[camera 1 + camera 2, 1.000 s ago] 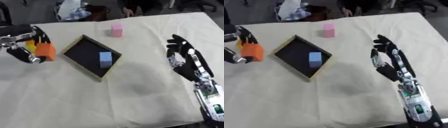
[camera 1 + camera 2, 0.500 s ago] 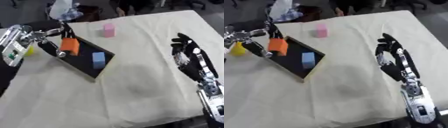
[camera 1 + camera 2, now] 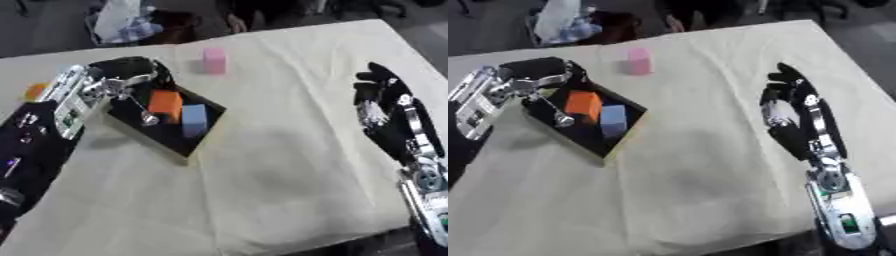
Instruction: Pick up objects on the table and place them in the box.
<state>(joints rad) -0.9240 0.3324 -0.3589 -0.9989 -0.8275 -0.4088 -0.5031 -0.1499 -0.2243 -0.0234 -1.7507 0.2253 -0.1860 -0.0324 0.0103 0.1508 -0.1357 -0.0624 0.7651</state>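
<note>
Cream cloth covers the desk [image 3: 289,165], and three blocks show clearly. Two of them show side by side at the one black box [image 3: 166,135] at the left centre of the frame: an orange block [image 3: 164,103], still above the box's floor, and, just to its right, a light blue block [image 3: 193,120], which sits inside. The third, a pink block [image 3: 213,60], stands upright on the cloth above and to the right of the box, well apart from it. A small orange shape [image 3: 35,91] also shows at the far left edge of the desk, partly cut off by the arm; what it is cannot be told.

One box, with a pale wooden rim, lies turned at an angle to the desk edge.

Over the box's upper left corner hangs the left hand [image 3: 131,75], its fingers curled loosely at the orange block; nothing else is in them. Its silver and black forearm crosses the left side of the frame and hides part of the box's left rim.

At the right edge the right hand [image 3: 794,110] rests open, fingers up and relaxed, holding nothing, well apart from all the blocks.

Beyond the far edge of the desk, at the upper left, lies a crumpled white and blue bag [image 3: 122,22].
</note>
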